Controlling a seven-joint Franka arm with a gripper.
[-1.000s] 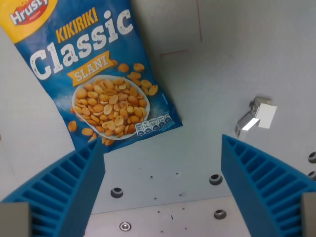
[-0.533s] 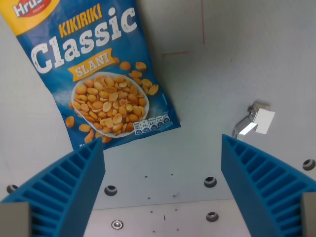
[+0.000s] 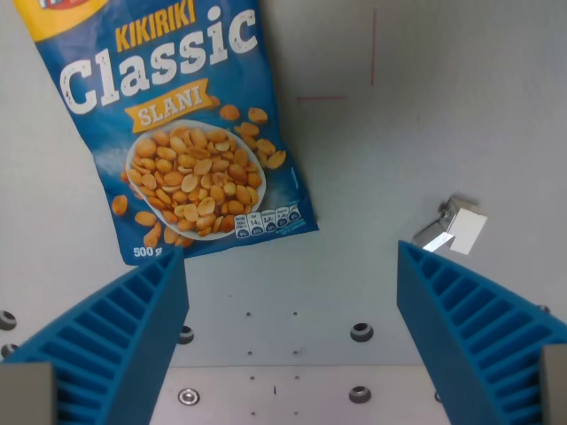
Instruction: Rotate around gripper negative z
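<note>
My gripper point(image 3: 292, 332) stands open, its two blue ribbed fingers point(image 3: 115, 341) rising from the bottom corners of the wrist view with nothing between them. A blue peanut bag point(image 3: 182, 133) printed "Kikiriki Classic Slani" lies flat on the grey table at the wrist view's upper left, beyond the fingertips and apart from them. Its top edge is cut off by the frame.
A small white and metal clip-like part point(image 3: 456, 228) sits on the table at the wrist view's right, just above the right finger. Thin red lines point(image 3: 372, 62) mark the surface at the top. Several bolt heads point(image 3: 361, 333) dot a lighter plate point(image 3: 292, 394) between the fingers.
The whole scene has turned and shifted in the view: the bag stands more upright, the clip has dropped lower left, and the bolts have slid left. The camera has rotated; the fingers stay open.
</note>
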